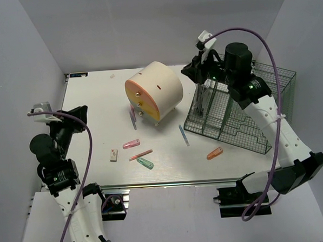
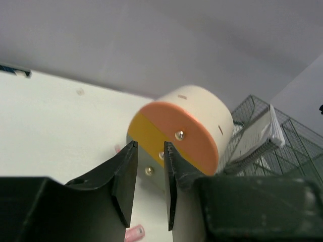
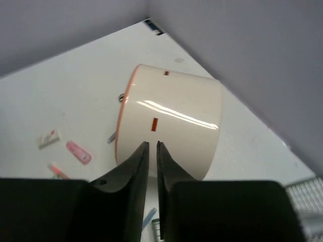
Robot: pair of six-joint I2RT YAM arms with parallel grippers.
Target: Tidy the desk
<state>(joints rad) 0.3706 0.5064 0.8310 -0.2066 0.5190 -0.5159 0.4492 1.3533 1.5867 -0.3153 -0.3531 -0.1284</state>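
Note:
The white desk (image 1: 92,100) has a silver rail (image 1: 170,184) along its near edge. Several pens lie scattered on it: pink (image 1: 131,144), red (image 1: 140,154), green (image 1: 145,163), blue (image 1: 184,135) and orange (image 1: 214,153), with a small white eraser (image 1: 114,155). My left gripper (image 1: 77,115) hovers over the desk's left edge, its jaws a little apart and empty (image 2: 150,146). My right gripper (image 1: 194,70) is raised at the back between the cylinder and the basket, its jaws nearly together and empty (image 3: 152,143).
A cream cylinder container with an orange rim (image 1: 154,91) lies on its side at the centre back. A dark green wire-mesh basket (image 1: 242,108) stands tilted at the right, with a spiral notebook (image 2: 257,133) in it. A purple pen (image 1: 133,120) lies next to the cylinder.

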